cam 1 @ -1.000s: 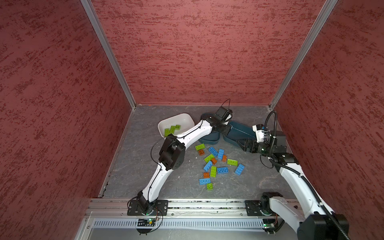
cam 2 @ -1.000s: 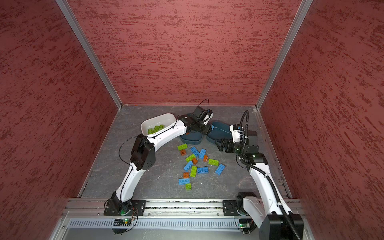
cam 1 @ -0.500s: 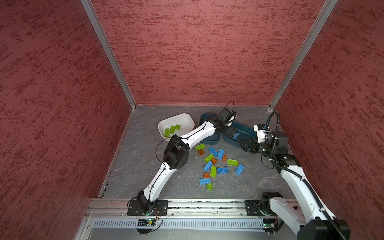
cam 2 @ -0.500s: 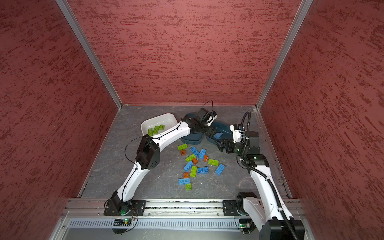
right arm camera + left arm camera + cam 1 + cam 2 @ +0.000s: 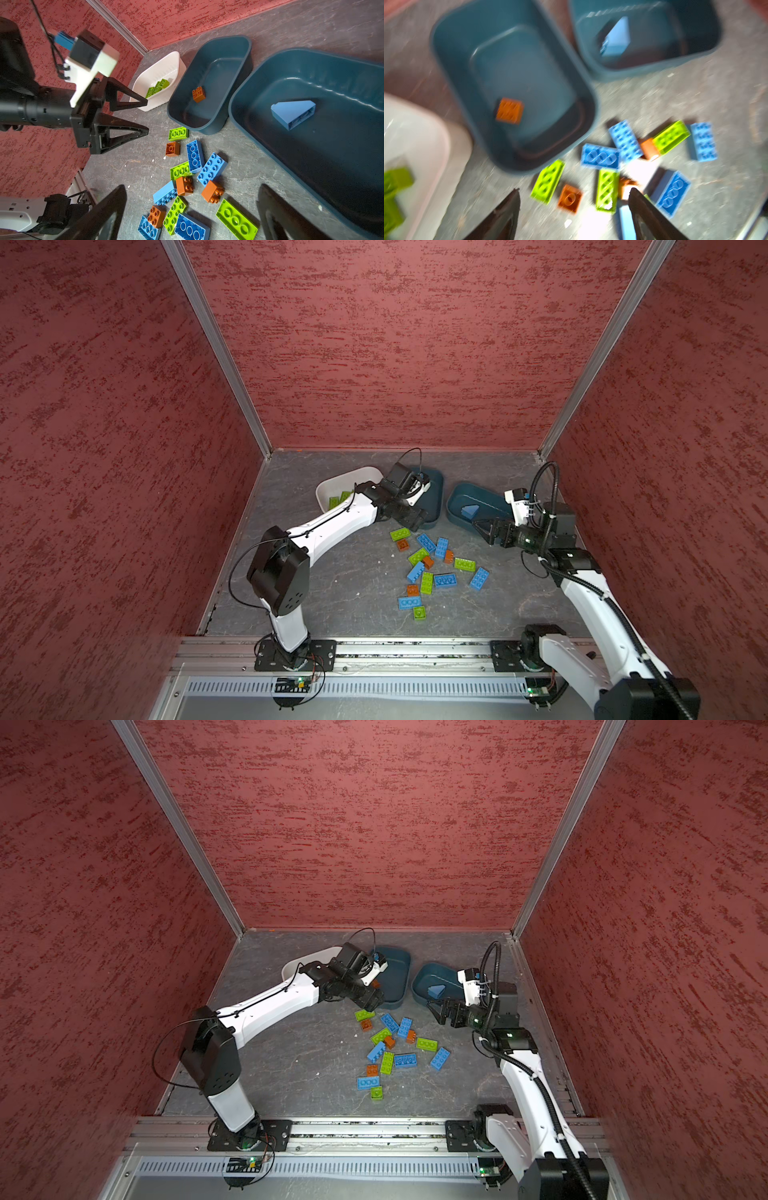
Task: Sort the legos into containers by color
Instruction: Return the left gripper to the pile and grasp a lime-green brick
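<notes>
Three containers (image 5: 434,497) stood in a row toward the back of the desk (image 5: 332,572): a white tub (image 5: 164,70), a middle teal tub (image 5: 220,68) just beside it, and a right teal tub (image 5: 311,155). Several lime green legos (image 5: 158,88) lay in the white tub, a single orange-brown brick (image 5: 198,94) lay in the middle teal tub, and a blue wedge (image 5: 293,114) lay in the right teal tub. About fifteen loose legos (image 5: 444,580), green, blue and orange-brown mixed, lay scattered on the desk in front of the two teal tubs.

I saw the left tool (image 5: 148,115) hanging above the desk by the near wall of the middle teal tub, at the edge of the scatter. Its jaws stood well apart with nothing between them. The right tool (image 5: 192,186) hovered by the front of the right teal tub, above the scatter's other side. Its jaws were spread wide and it was likewise empty. My left wrist view was blurred, though the bricks' colours could still be read there.
</notes>
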Action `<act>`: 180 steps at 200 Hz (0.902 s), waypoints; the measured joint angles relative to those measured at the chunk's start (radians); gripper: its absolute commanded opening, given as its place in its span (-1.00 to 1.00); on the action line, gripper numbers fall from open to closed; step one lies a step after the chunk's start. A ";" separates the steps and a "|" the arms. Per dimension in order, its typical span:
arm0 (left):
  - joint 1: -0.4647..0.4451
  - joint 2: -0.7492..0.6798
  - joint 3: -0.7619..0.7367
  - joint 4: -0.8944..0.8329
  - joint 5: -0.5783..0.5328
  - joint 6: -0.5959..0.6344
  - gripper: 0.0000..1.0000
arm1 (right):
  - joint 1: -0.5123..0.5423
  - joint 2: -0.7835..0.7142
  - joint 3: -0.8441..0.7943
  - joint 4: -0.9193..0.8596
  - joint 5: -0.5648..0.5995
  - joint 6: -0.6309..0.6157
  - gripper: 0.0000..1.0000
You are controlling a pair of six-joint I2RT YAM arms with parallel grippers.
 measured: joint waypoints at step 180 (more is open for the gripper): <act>0.113 0.098 -0.243 0.264 -0.039 0.113 0.31 | 0.000 0.003 -0.027 0.020 -0.026 0.010 0.98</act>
